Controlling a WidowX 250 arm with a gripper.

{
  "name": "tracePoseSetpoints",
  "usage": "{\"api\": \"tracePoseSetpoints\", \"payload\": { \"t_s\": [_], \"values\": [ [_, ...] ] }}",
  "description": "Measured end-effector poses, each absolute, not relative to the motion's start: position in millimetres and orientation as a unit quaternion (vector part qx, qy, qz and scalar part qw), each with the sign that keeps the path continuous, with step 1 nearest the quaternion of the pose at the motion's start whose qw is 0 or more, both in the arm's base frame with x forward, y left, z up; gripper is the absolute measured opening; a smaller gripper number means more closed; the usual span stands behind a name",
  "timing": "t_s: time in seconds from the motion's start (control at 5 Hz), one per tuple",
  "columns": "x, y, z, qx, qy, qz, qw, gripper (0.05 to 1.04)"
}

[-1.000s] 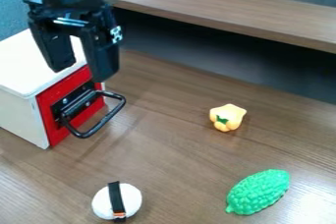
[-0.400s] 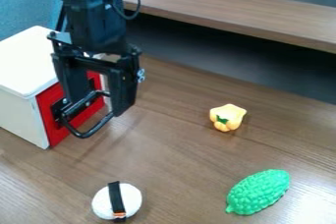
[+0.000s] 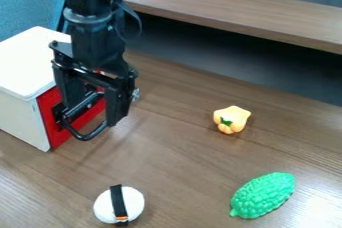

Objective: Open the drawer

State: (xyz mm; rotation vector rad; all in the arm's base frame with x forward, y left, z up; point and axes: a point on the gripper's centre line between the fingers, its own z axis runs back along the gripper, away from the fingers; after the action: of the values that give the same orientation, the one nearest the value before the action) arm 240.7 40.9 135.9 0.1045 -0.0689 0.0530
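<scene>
The gripper (image 3: 93, 114) hangs at the left, in front of the red drawer front, its two fingers apart and pointing down. One finger is close to the drawer front; the other is farther right, overlapping the right part of the black handle (image 3: 89, 134). Whether either finger touches the handle I cannot tell. The drawer (image 3: 52, 103) has a red front and sits flush in a white box (image 3: 23, 67), so it looks closed. Part of the red front and of the handle is hidden behind the gripper.
A white egg-shaped toy with a black band (image 3: 133, 203) lies at the lower left. A yellow pepper toy (image 3: 232, 118) is right of centre, and a green bumpy toy (image 3: 264, 195) at the lower right. A wooden ledge (image 3: 234, 9) runs across the back.
From above the box, the gripper has come down and in front of the drawer to the handle, lately shifting slightly down. The drawer and the toys have not moved.
</scene>
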Motion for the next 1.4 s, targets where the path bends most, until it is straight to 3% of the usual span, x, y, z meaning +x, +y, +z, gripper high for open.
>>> {"api": "tracePoseSetpoints", "payload": {
  "t_s": [0.6,1.4],
  "values": [
    [268,59,101,0.101,-0.053,0.01,0.993,0.998],
    [283,82,57,0.147,-0.034,0.007,0.988,0.998]
  ]
}}
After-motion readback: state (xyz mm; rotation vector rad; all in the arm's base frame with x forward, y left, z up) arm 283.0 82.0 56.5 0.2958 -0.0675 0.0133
